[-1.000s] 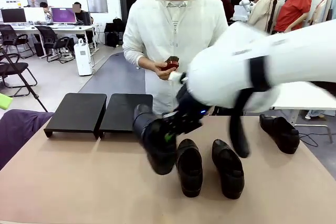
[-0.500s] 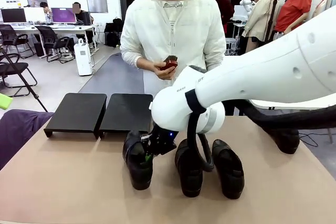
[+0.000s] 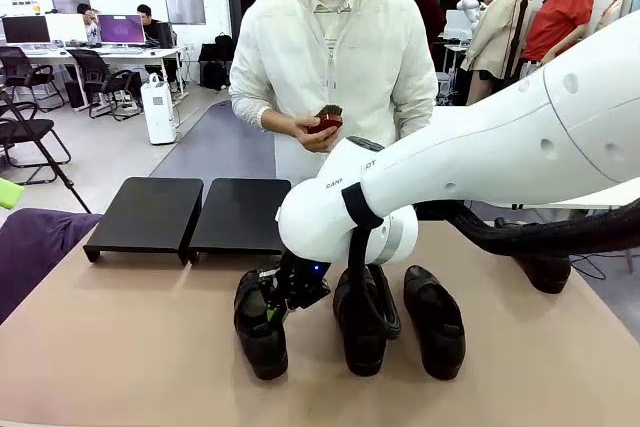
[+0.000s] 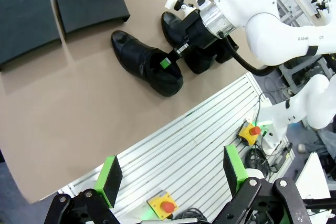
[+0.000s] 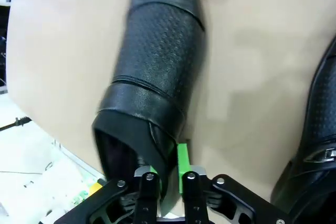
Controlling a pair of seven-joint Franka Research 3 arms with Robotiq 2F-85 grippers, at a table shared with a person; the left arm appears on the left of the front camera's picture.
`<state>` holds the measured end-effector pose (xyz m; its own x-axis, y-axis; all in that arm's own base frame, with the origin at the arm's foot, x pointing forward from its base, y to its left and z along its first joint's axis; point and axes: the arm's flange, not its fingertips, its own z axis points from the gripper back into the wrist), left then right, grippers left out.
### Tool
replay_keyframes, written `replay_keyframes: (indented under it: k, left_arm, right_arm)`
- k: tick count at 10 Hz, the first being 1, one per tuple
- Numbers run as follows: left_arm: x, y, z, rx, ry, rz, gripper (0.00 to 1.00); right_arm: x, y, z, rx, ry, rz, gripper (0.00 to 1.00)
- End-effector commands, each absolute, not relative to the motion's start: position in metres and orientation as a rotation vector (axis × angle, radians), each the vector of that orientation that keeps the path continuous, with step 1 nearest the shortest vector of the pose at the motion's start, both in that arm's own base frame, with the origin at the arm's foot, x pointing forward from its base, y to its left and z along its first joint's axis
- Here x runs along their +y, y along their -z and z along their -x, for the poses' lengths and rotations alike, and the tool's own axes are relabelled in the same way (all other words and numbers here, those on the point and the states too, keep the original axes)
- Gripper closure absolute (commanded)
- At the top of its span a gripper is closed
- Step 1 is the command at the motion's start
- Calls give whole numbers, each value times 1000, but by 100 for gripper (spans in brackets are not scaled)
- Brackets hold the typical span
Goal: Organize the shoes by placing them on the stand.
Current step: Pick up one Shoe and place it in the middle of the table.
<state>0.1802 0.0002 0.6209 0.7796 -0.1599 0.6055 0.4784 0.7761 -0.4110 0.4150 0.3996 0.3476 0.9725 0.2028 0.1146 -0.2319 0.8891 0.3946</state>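
Shoe [image 3: 262, 342] on the left was gripped by its rim wall, clamped between the right gripper's [image 5: 167, 161] fingers on the table [image 3: 130, 347] near the stand [image 3: 240, 212], just lowered there and starting to be let go, while the left gripper [image 4: 170, 174] was spread wide, empty.

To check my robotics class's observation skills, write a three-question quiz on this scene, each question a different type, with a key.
1. True or false: the stand holds no shoe yet.
2. Which part of the shoe does the right gripper pinch? A) the toe B) the rim of its opening C) the sole
3. Fill in: the left gripper, hanging over the near table edge, is ____.
Key: 1 true; 2 B; 3 open.
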Motion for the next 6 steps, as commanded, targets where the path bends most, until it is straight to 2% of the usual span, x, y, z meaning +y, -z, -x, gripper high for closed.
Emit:
replay_keyframes:
  k: [1,3,6]
  left_arm:
    - [1,-622,-180,-585,384,606,0]
    - [1,-622,-180,-585,384,606,0]
    - [1,-622,-180,-585,384,606,0]
  right_arm:
    - [396,-359,-412,-75,-247,-464,0]
    - [386,-378,-399,-23,-298,-525,0]
    - [317,-458,-369,-155,-345,-515,0]
